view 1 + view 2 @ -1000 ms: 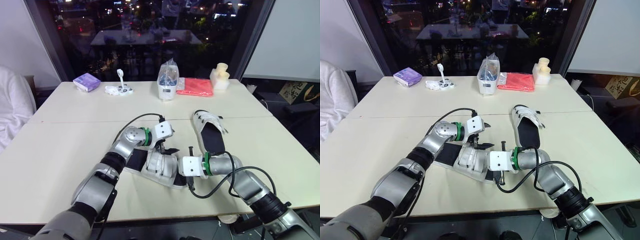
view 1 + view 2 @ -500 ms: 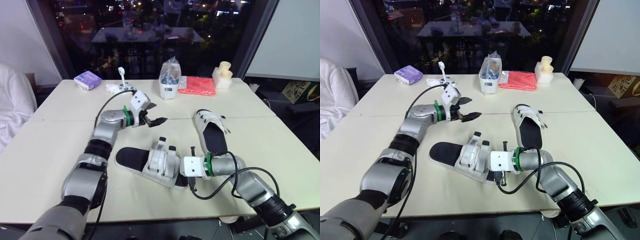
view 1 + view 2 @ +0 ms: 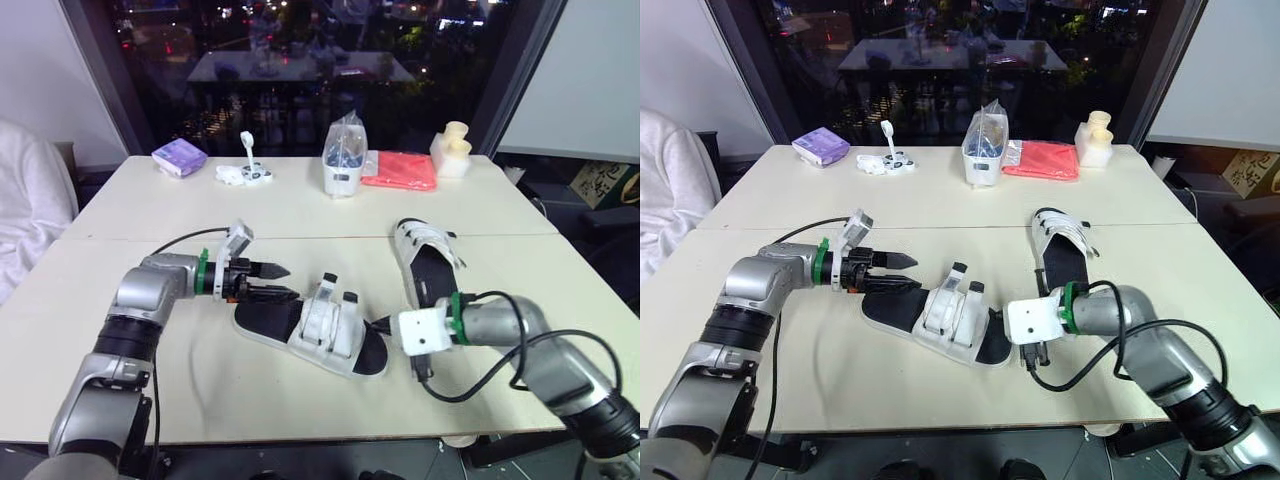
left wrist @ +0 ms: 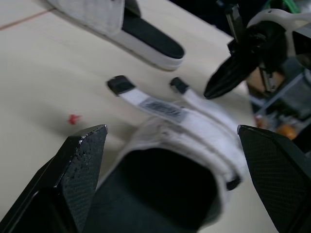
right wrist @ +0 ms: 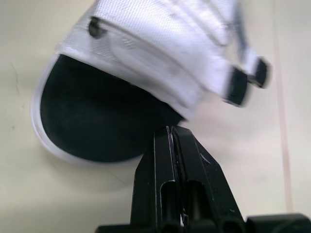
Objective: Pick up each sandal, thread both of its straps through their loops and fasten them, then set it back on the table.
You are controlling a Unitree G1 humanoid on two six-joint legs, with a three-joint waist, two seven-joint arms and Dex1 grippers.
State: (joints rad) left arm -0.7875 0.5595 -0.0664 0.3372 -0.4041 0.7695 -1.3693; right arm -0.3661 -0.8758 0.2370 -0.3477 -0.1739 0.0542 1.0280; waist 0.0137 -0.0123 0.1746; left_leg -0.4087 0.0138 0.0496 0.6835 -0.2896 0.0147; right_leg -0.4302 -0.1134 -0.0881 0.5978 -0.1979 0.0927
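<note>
While the near sandal (image 3: 312,328) lies flat close to the table's (image 3: 150,390) front edge, about midway along it, we see its two strap ends (image 3: 328,283) sticking up loose. Our left gripper (image 3: 268,281) hovers at the sandal's left end, jaws released and spread wide. Our right gripper (image 5: 170,131) sits at the opposite end, jaws clenched on nothing, tips just beside the sole. The second sandal (image 3: 424,262) lies behind, nearer the right edge. A red cloth (image 3: 400,172) and a purple box (image 3: 180,158) rest along the back edge.
</note>
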